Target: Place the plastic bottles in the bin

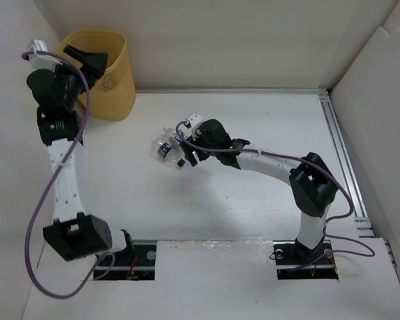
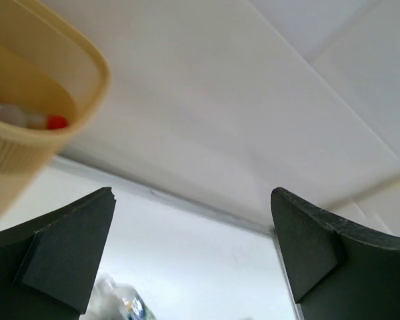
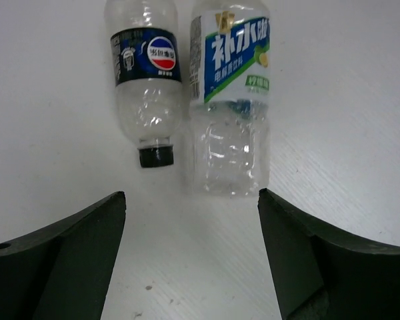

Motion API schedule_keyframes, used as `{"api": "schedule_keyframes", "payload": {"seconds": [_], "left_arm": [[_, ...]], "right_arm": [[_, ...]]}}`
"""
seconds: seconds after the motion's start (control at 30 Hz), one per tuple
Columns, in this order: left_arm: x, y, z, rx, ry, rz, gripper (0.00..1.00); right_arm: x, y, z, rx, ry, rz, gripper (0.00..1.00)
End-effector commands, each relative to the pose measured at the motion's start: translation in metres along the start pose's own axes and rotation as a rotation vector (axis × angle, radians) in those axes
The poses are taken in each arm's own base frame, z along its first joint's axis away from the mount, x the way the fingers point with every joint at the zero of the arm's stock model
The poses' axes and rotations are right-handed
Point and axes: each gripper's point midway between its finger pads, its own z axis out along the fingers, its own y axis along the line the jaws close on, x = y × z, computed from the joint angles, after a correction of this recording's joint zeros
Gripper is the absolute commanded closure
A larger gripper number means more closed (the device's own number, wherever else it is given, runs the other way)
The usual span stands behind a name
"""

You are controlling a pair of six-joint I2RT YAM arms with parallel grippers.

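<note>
The yellow-orange bin (image 1: pixel 117 87) stands at the table's far left. My left gripper (image 1: pixel 93 61) hovers over its rim, open and empty. In the left wrist view the left gripper (image 2: pixel 193 193) is open beside the bin (image 2: pixel 87 60), and a red-capped bottle (image 2: pixel 47 121) lies inside. Two clear bottles (image 1: pixel 165 148) lie side by side mid-table. My right gripper (image 1: pixel 187 145) is just right of them. In the right wrist view the right gripper (image 3: pixel 191 195) is open and empty, just short of a black-labelled, black-capped bottle (image 3: pixel 147 80) and a blue-and-green-labelled bottle (image 3: pixel 231 100).
White walls enclose the table at the back and both sides. A metal rail (image 1: pixel 343 160) runs along the right edge. Part of a table bottle (image 2: pixel 120 300) shows at the bottom of the left wrist view.
</note>
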Motion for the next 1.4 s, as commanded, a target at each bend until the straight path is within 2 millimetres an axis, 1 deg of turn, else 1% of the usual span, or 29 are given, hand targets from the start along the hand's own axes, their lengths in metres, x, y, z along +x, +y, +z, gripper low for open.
{"api": "schedule_keyframes", "payload": {"seconds": [0.0, 0.03, 0.07, 0.1, 0.13, 0.17, 0.27, 0.33, 0.37, 0.57, 0.67, 0.7, 0.8, 0.83, 0.87, 0.9, 0.93, 0.97, 1.0, 1.03, 1.07, 1.1, 1.13, 1.17, 1.2, 1.23, 1.27, 1.3, 1.37], "left_arm": [[0.047, -0.017, -0.044, 0.112, 0.1, -0.029, 0.0], [0.056, -0.018, -0.055, 0.128, 0.111, -0.038, 0.0], [0.069, -0.023, -0.066, 0.151, 0.129, -0.038, 0.0], [0.084, -0.022, -0.086, 0.157, 0.138, -0.024, 0.0], [0.095, -0.025, -0.095, 0.175, 0.15, 0.004, 0.0], [0.099, -0.024, -0.103, 0.178, 0.147, 0.023, 0.0], [0.126, -0.014, -0.128, 0.169, 0.21, 0.044, 0.0], [0.142, -0.002, -0.137, 0.152, 0.243, 0.058, 0.0], [0.143, -0.003, -0.143, 0.156, 0.239, 0.069, 0.0], [0.164, 0.013, -0.151, 0.133, 0.289, 0.07, 0.0], [0.171, 0.016, -0.151, 0.134, 0.315, 0.059, 0.0], [0.174, 0.017, -0.15, 0.141, 0.329, 0.064, 0.0], [0.181, 0.021, -0.151, 0.143, 0.346, 0.057, 0.0], [0.181, 0.021, -0.151, 0.143, 0.346, 0.057, 0.0], [0.182, 0.02, -0.152, 0.15, 0.351, 0.056, 0.0], [0.184, 0.019, -0.152, 0.17, 0.354, 0.06, 0.0], [0.188, 0.021, -0.151, 0.176, 0.365, 0.056, 0.0], [0.187, 0.017, -0.152, 0.196, 0.367, 0.05, 0.0], [0.193, 0.019, -0.151, 0.206, 0.386, 0.034, 0.0], [0.195, 0.014, -0.149, 0.246, 0.403, 0.037, 0.0], [0.202, 0.011, -0.149, 0.256, 0.428, 0.018, 0.0], [0.209, 0.007, -0.149, 0.272, 0.452, 0.02, 0.0], [0.201, 0.0, -0.141, 0.265, 0.417, 0.047, 0.0], [0.223, -0.023, -0.138, 0.306, 0.491, 0.036, 0.0], [0.224, -0.024, -0.138, 0.307, 0.492, 0.036, 0.0], [0.229, -0.027, -0.137, 0.311, 0.504, 0.024, 0.0], [0.224, -0.037, -0.132, 0.318, 0.485, 0.013, 0.0], [0.237, -0.047, -0.131, 0.349, 0.526, 0.008, 0.0], [0.241, -0.065, -0.127, 0.392, 0.541, 0.002, 0.0]], "right_arm": [[-0.047, -0.014, 0.009, 0.015, -0.065, -0.02, 0.15], [-0.058, -0.014, 0.006, 0.015, -0.08, -0.02, 0.15], [-0.049, -0.021, 0.019, 0.024, -0.05, -0.025, 0.15], [-0.049, -0.021, 0.024, 0.024, -0.042, -0.025, 0.15], [-0.059, -0.027, 0.026, 0.033, -0.054, -0.032, 0.15], [-0.047, -0.027, 0.036, 0.032, -0.013, -0.041, 0.15], [-0.043, -0.043, 0.047, 0.061, 0.01, -0.037, 0.15], [-0.027, -0.038, 0.062, 0.028, 0.045, -0.035, 0.15], [-0.025, -0.042, 0.066, 0.026, 0.048, -0.016, 0.15], [0.015, -0.029, 0.083, -0.029, 0.107, 0.05, 0.17], [0.028, -0.035, 0.089, -0.02, 0.128, 0.067, 0.21], [0.03, -0.048, 0.091, -0.001, 0.125, 0.093, 0.29], [0.034, -0.055, 0.088, 0.003, 0.132, 0.117, 0.42], [0.04, -0.064, 0.087, 0.015, 0.143, 0.127, 0.5], [0.026, -0.075, 0.078, 0.041, 0.112, 0.133, 0.53], [0.027, -0.079, 0.073, 0.048, 0.114, 0.139, 0.58], [0.026, -0.091, 0.067, 0.074, 0.109, 0.16, 0.73], [0.03, -0.094, 0.061, 0.082, 0.116, 0.183, 0.82], [0.014, -0.099, 0.047, 0.092, 0.075, 0.196, 0.88], [0.008, -0.101, 0.039, 0.082, 0.054, 0.199, 0.93], [0.012, -0.104, 0.032, 0.083, 0.052, 0.221, 0.96], [-0.012, -0.101, 0.014, 0.073, -0.01, 0.226, 0.96], [-0.019, -0.103, 0.004, 0.071, -0.036, 0.227, 0.96], [-0.033, -0.089, -0.022, 0.002, -0.103, 0.263, 0.96], [-0.038, -0.09, -0.022, 0.0, -0.123, 0.259, 0.96], [-0.058, -0.089, -0.045, -0.017, -0.189, 0.262, 0.98], [-0.065, -0.083, -0.054, -0.049, -0.22, 0.263, 0.98], [-0.078, -0.072, -0.073, -0.114, -0.287, 0.264, 0.98], [-0.087, -0.064, -0.091, -0.171, -0.341, 0.251, 0.98]]}}
